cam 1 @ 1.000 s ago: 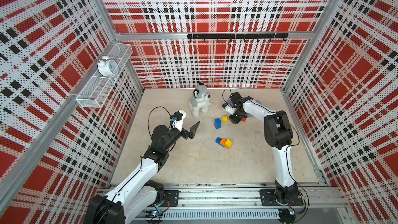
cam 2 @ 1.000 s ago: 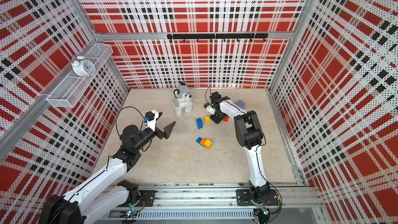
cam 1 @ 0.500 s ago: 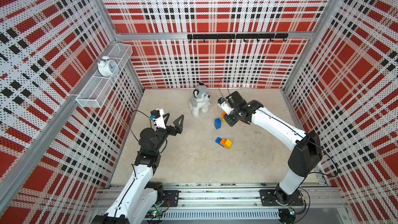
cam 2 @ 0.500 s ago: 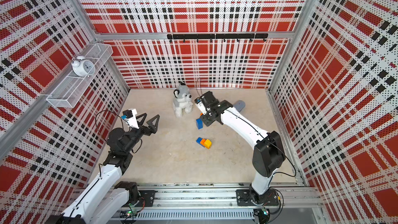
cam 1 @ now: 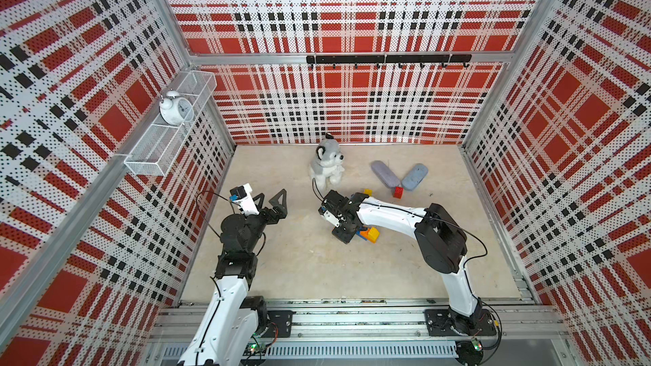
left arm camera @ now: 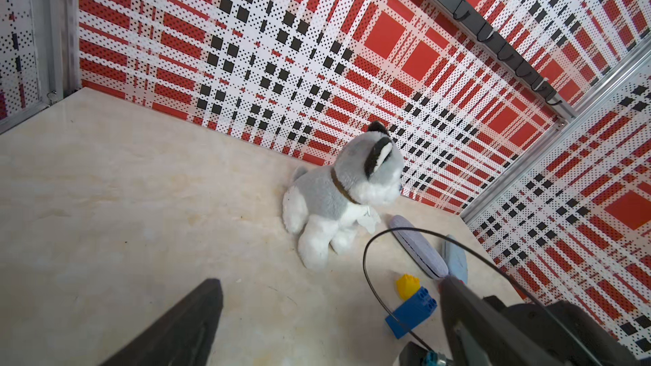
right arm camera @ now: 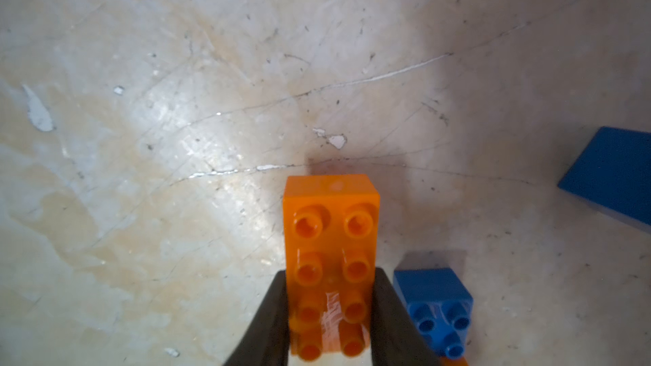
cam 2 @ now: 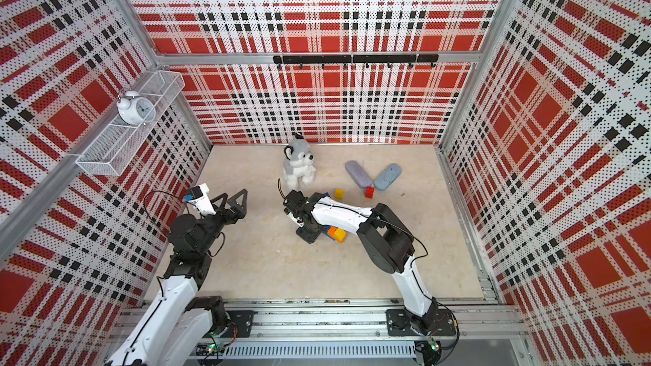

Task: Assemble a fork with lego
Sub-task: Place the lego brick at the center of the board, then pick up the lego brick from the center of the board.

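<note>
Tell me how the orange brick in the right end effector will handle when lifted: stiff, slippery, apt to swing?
Probably stiff: the orange brick looks like hard plastic and shows no bending between the right end effector's fingers. Its glossy sides may slip. Gripped near one end, it could pivot if bumped.

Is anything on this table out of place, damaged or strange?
Yes: a plush dog and two grey-blue cases, lying in a V, sit beside the bricks, though they are not building parts. The table is scratched.
</note>
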You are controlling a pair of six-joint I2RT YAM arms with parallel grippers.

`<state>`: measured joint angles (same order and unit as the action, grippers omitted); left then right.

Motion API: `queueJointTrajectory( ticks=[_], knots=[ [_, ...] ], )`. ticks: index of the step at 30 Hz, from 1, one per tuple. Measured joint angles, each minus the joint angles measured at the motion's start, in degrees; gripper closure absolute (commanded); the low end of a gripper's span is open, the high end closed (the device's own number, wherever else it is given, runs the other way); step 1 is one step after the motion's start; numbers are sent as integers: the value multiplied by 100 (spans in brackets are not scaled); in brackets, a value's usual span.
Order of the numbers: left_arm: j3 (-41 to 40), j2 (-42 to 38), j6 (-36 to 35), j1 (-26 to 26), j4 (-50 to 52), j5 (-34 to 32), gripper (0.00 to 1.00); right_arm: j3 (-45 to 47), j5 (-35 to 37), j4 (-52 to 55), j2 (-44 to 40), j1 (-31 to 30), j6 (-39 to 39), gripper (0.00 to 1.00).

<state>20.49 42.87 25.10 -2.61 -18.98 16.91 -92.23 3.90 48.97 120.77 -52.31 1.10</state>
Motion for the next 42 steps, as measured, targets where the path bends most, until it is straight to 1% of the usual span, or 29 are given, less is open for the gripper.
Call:
queueJointTrajectory(
  ticks=[1, 4, 6, 7, 10, 13, 16, 19, 20, 22, 24, 27, 33, 37, 42],
  knots=[
    [0, 0, -17, 0, 24, 2, 3, -17, 0, -2, 26, 4, -7, 61],
    [-13, -7, -107, 0, 81, 4, 3, -39, -24, -15, 83, 4, -81, 46],
    [-13, -11, -162, 0, 116, 7, 3, -39, -13, -11, 70, 4, -153, 37],
    [-13, -11, -188, 0, 127, 7, 3, -28, 2, -17, 33, 4, -192, 35],
    [-13, -4, -240, -4, 149, 13, 2, 85, 59, -9, -304, 57, -367, 34],
    [-13, 28, -260, -4, 149, 28, 3, 179, 63, 7, -927, 245, -522, 35],
    [-13, 68, -295, -4, 146, 48, 2, 208, 61, -70, -1611, 844, -625, 40],
    [-13, 76, -365, -2, 149, 50, 2, 188, 37, -264, -1891, 1674, -514, 46],
    [-13, 76, -376, -2, 149, 50, 2, 157, 17, -293, -1860, 1899, -400, 48],
    [-13, 76, -398, -2, 149, 46, 2, 52, 48, -341, -1626, 2319, -15, 47],
    [-13, 76, -402, 2, 149, 42, 2, 15, 101, -463, -1335, 2465, 387, 46],
    [-13, 79, -415, 9, 146, 35, 2, 15, 122, -682, -903, 2424, 1051, 43],
    [-15, 149, -459, 13, 146, 31, 1, -131, 157, -1049, -146, 2317, 2114, 44],
    [-22, 177, -503, 13, 149, 15, 1, -337, 131, -1224, 166, 2308, 2507, 43],
    [-24, 223, -549, 13, 149, 15, 1, -632, 153, -1314, 463, 2308, 2741, 44]
  ],
)
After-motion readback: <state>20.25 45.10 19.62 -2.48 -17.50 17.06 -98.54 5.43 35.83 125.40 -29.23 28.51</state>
